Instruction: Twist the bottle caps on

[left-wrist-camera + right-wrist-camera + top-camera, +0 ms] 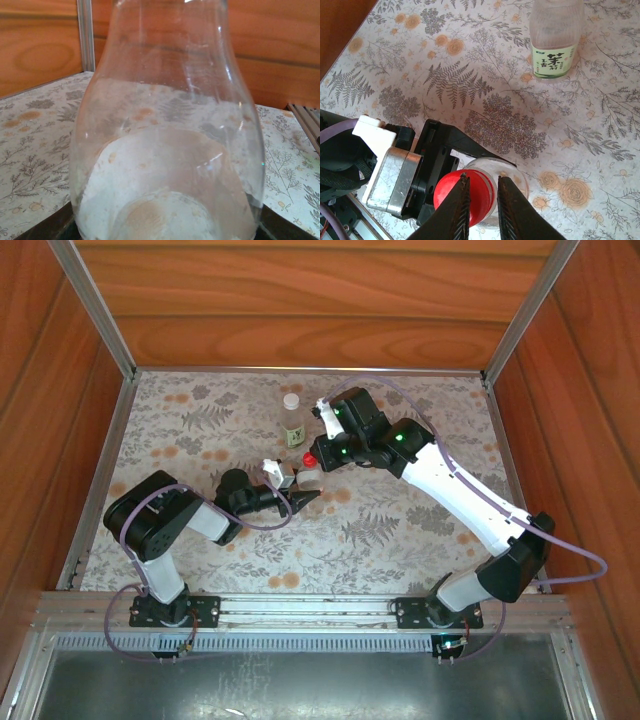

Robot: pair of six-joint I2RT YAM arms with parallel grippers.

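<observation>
Poster: Fingers (461, 212) on the right gripper (484, 177) look nearly pressed together, just a thin slit between them, and the tips sit over the small round red plastic cap (447, 192). Pinching it or only resting on it? Can't tell tbh.

Reply: Same, can't call it from the wrist view. The cap is wider than that slit. It's at the mouth of the short clear plastic bottle (170, 150). Whether it's threaded on, no idea.

Poster: And that bottle is in the left gripper (302, 486), black fingers (470, 145) clamped on its lower body from both sides. It looks upright, about mid-table.

Reply: Yep. Poses: the left arm (160, 520) is folded tight, elbow poking out left, forearm running low and rightward to the bottle. The right arm (460, 495) goes from its base to an elbow way out right. From there the long white forearm stretches back-left across the table, and the wrist bends down at the cap from the far-right side.

Poster: The taller clear plastic bottle with the green-yellow label (555, 40) stands just beyond that pair, apart from both grippers, white round cap (291, 399) on top.

Reply: All of it on the floral-print table cover (200, 430), with wood-panel walls (320, 300) around.
</observation>
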